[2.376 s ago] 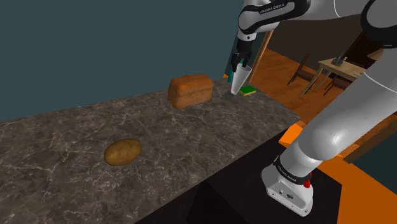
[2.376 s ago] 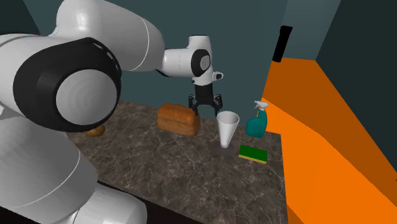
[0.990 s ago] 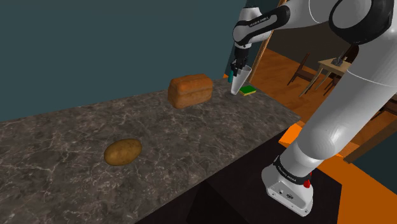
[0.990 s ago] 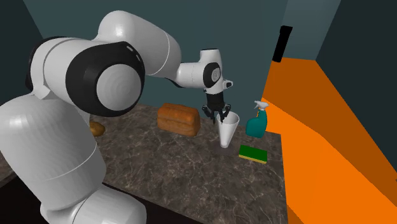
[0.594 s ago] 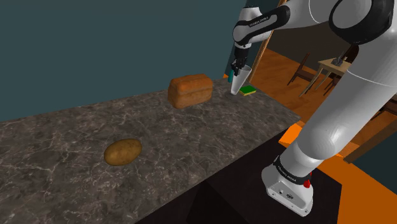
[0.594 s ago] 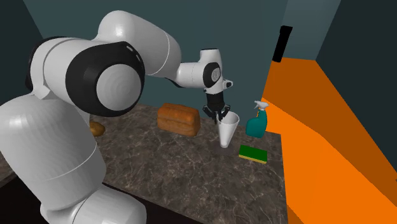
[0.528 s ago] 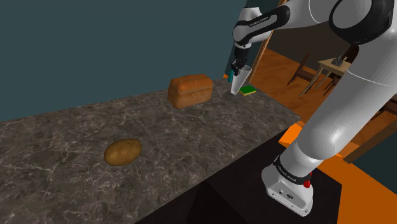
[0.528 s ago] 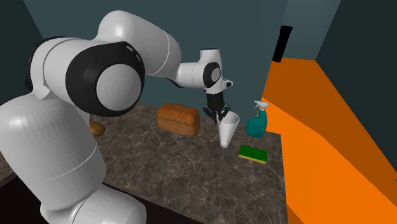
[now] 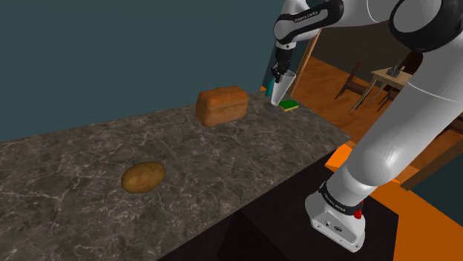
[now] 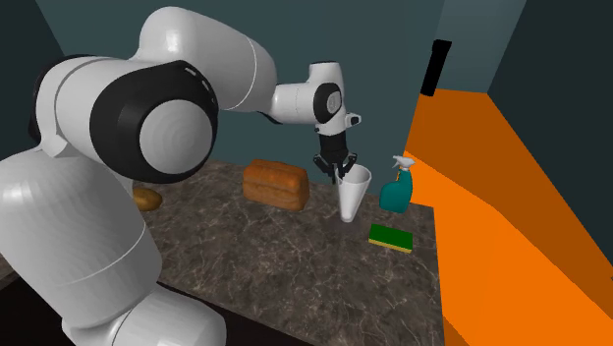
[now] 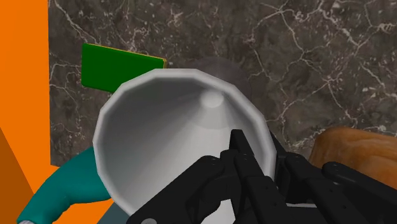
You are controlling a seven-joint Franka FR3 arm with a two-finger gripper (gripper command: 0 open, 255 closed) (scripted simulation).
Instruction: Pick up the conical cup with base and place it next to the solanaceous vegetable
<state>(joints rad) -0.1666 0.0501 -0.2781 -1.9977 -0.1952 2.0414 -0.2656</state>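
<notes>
Your white conical cup (image 10: 352,195) stands upright at the worktop (image 10: 265,258) end that meets the orange wall (image 10: 481,206), toward the back edge. It sits between the brown loaf (image 10: 277,183) and the teal spray bottle (image 10: 396,187). Whether its base touches the marbled surface cannot be told. The small lettering on the arm (image 9: 415,89) is too fine to read.

Your end effector (image 11: 257,153) is pinching the cup's rim on the loaf's side, with one black finger (image 11: 236,143) inside the mouth and the other outside the wall.

A green sponge (image 10: 393,237) lies flat near the cup, toward the front edge and the orange wall. The potato (image 9: 143,176) lies toward the worktop's opposite end, well apart from the cup.
</notes>
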